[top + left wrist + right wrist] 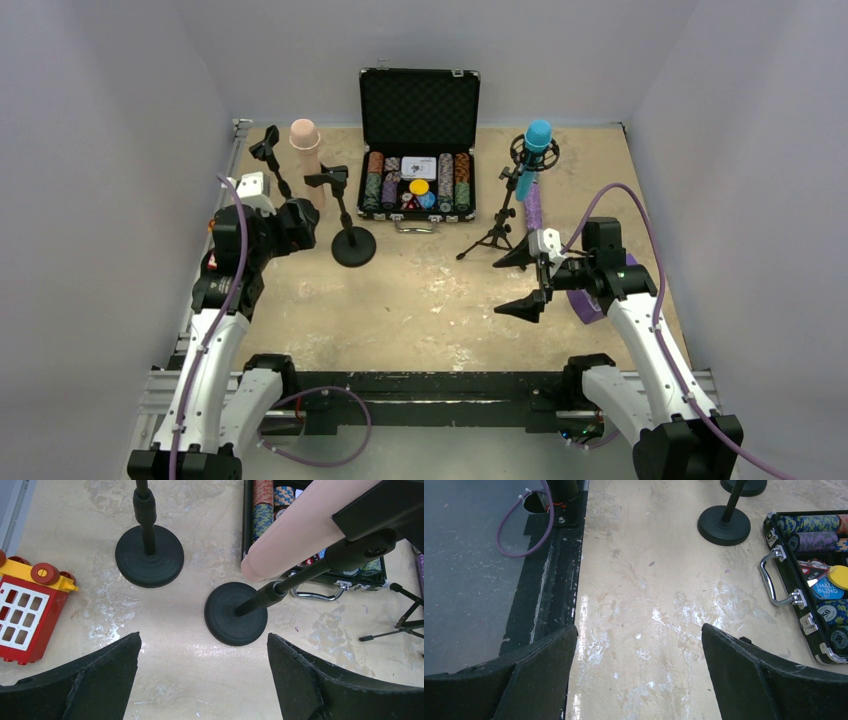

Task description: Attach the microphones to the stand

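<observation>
Well, from where I stand both arms hang free of everything. The left gripper has its jaws spread wide with nothing between them, hovering over bare tabletop just short of the black round-based microphone stand. The pale peach-pink stick microphone sits in that stand's clip, head up. From the wrist view its barrel slants across just beyond and to the right of the fingers, apart from them. A second black round-based stand with a bare clip on top rises a little farther back on the left, and a red and yellow toy block lies off to the left of it. The right gripper is also wide apart and holds nothing, turned toward the middle of the beige table, with only scuffed surface between its fingers. Just behind it stands the black tripod stand, with the bright cyan-blue microphone seated upright in its ring mount. The glittery purple microphone lies slanted on the table beside that tripod, just beyond the right gripper's far finger, its lower end hidden by the arm. Between the two stands, at the back, an open black case of poker chips rests with its lid up.
</observation>
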`<state>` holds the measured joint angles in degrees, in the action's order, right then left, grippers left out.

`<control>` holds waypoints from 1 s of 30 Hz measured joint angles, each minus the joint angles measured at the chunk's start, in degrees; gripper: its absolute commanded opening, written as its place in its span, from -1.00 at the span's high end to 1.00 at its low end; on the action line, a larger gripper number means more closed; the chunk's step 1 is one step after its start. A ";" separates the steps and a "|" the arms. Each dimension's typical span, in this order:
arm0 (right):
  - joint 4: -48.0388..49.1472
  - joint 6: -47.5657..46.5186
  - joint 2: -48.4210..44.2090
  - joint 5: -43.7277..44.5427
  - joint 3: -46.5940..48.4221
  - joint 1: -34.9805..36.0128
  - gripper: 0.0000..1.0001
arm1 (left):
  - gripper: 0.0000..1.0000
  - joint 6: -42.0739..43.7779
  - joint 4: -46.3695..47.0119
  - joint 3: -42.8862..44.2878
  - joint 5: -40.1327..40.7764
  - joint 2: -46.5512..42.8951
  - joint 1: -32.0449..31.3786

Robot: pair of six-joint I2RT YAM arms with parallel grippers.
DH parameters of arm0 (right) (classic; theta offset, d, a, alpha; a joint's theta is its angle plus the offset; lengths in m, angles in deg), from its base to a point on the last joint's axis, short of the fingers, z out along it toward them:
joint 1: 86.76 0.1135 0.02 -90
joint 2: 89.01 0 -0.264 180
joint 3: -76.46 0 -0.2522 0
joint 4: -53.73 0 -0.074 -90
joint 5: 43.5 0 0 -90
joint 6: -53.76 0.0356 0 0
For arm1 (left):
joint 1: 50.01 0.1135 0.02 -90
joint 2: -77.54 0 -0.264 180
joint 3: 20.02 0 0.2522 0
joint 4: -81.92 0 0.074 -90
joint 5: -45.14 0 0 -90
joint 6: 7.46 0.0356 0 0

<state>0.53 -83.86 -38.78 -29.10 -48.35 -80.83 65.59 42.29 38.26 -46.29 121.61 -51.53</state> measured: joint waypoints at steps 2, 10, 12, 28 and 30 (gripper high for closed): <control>0.00 0.00 0.00 0.00 0.00 0.00 -0.97 | -0.99 -0.02 -0.35 0.68 -0.31 0.63 0.00; -0.02 -0.02 0.00 0.00 0.00 0.00 -0.97 | -0.99 -0.02 -0.57 2.01 -0.98 1.79 0.00; -0.02 -0.02 0.00 0.00 0.00 0.00 -0.97 | -0.99 -0.04 -0.63 2.27 -1.14 1.81 0.00; -0.04 -0.04 0.00 0.02 0.00 0.00 -0.97 | -0.99 0.04 -2.27 6.86 -2.80 5.05 0.00; -0.04 -0.07 0.02 0.02 0.00 0.00 -0.97 | -0.99 0.02 -2.25 8.37 -3.23 6.01 0.04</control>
<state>0.48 -83.92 -38.75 -29.07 -48.35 -80.83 65.62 40.04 46.63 -49.52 127.63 -51.48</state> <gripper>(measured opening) 0.985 0.997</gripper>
